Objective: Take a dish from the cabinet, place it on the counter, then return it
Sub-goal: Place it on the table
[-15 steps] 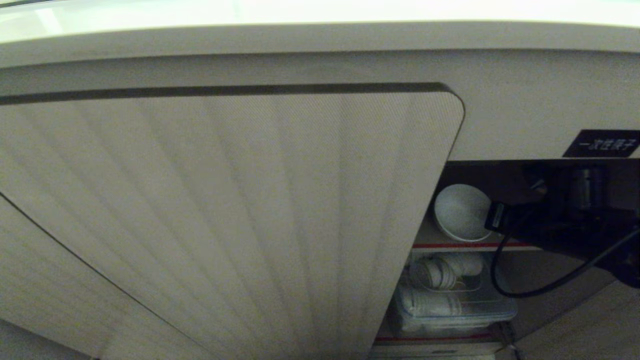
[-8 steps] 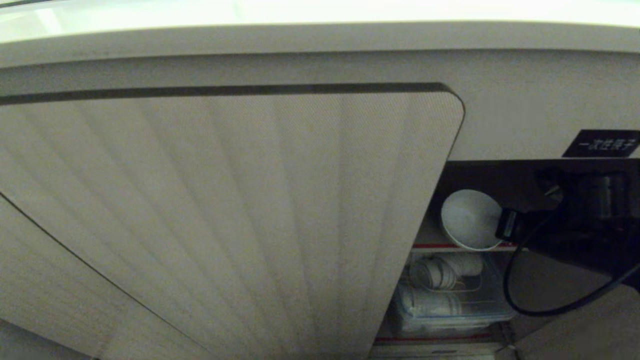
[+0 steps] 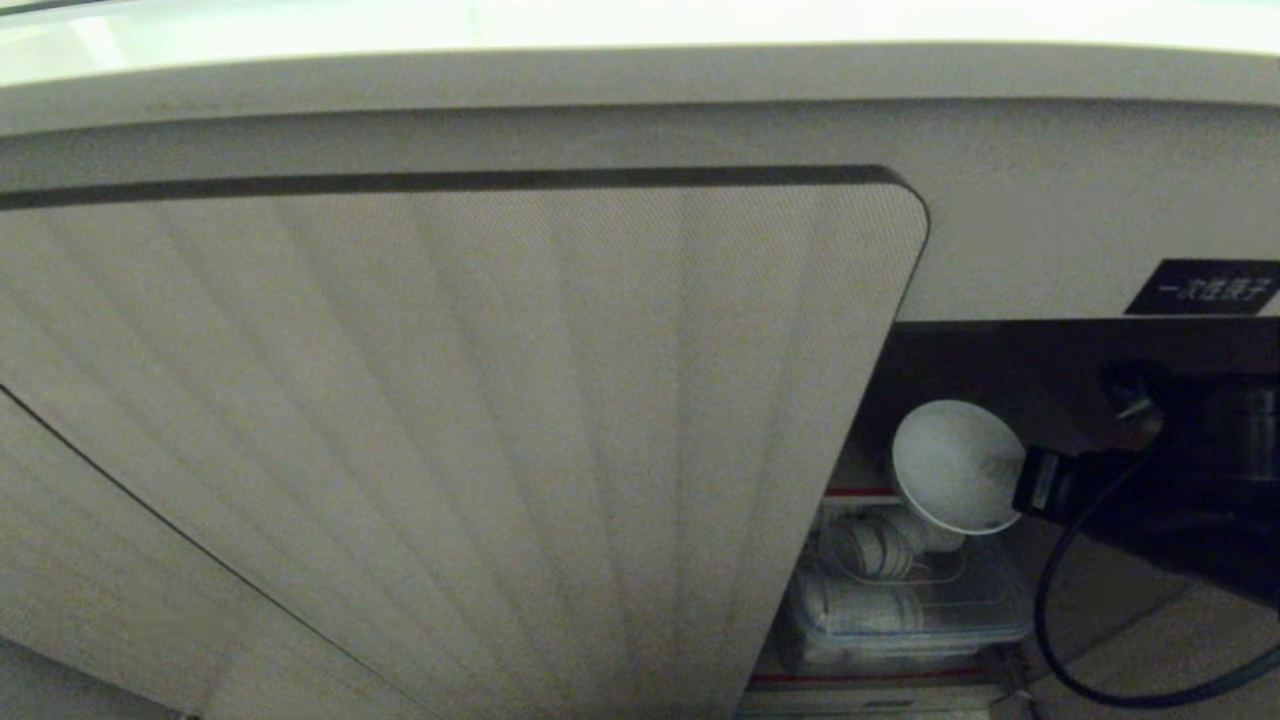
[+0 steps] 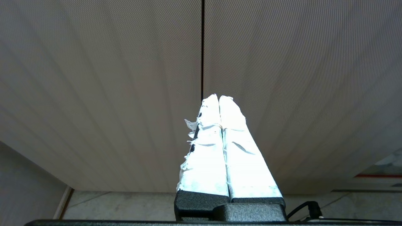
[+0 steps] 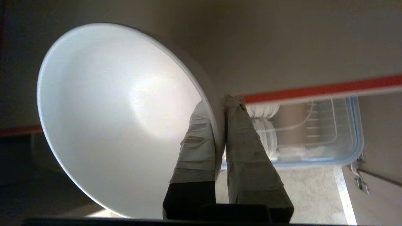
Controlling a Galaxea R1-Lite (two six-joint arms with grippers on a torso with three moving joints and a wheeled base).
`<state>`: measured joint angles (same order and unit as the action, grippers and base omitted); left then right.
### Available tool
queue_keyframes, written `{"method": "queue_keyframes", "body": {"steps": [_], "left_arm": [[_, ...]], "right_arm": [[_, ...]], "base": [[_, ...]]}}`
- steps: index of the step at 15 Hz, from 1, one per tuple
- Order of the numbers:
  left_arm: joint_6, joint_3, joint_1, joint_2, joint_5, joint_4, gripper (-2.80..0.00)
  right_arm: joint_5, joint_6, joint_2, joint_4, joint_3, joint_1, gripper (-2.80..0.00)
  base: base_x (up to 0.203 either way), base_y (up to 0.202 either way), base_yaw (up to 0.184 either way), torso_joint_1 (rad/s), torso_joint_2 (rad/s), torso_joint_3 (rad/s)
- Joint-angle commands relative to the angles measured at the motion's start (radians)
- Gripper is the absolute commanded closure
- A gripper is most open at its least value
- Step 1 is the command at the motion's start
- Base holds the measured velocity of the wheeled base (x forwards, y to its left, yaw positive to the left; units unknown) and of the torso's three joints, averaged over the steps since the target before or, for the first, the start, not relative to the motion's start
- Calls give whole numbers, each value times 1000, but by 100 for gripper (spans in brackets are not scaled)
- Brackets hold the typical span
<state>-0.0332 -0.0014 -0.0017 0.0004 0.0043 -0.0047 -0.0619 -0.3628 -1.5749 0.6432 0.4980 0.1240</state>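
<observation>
dish [image 3: 950, 465]: one small white bowl, head view, tipped on its side at the mouth of the open cabinet [image 3: 1010, 350], in front of the red-edged shelf [image 3: 850, 492] and apart from it. right tool [image 3: 1012, 480] comes in from the right w/ its tip at the bowl's rim. one ribbed door [image 3: 450, 420] fills most of this view. one black label [image 3: 1203, 287] sits above the opening. below the shelf, one clear box [image 3: 905, 610] w/ what look like 2 rolls or stacks of white ware; exact count unclear. counter [image 3: 640, 25] is only a bright strip along the top, nothing seen on it.

left wrist view: left tool [image 4: 219, 99] parked, its 2 taped fingers pressed together on nothing, facing 2 closed door panels split by one dark seam.

right wrist view: right tool's 2 taped fingers [image 5: 196, 147] are clamped on the dish wall, one inside, one outside. bowl hangs tilted, clear of the shelf.

progress, as a judgement: pick-up looks done, bowl on its way out of the cabinet. left to do: lift to the counter, set down, re-grip, put it back on the shelf. approx. one quarter through.
</observation>
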Motion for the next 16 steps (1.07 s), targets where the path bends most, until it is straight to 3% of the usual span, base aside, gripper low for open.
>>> {"method": "queue_keyframes", "body": {"steps": [1,16], "left_arm": [[-1,0,0,0,0,0,0],[-1,0,0,0,0,0,0]], "right_arm": [[-1,-2,44,4,-36,1,0],[-6,-7,232,-23,-188,37,0]], "base": [[0,0,0,0,0,0],[0,0,0,0,0,0]]}}
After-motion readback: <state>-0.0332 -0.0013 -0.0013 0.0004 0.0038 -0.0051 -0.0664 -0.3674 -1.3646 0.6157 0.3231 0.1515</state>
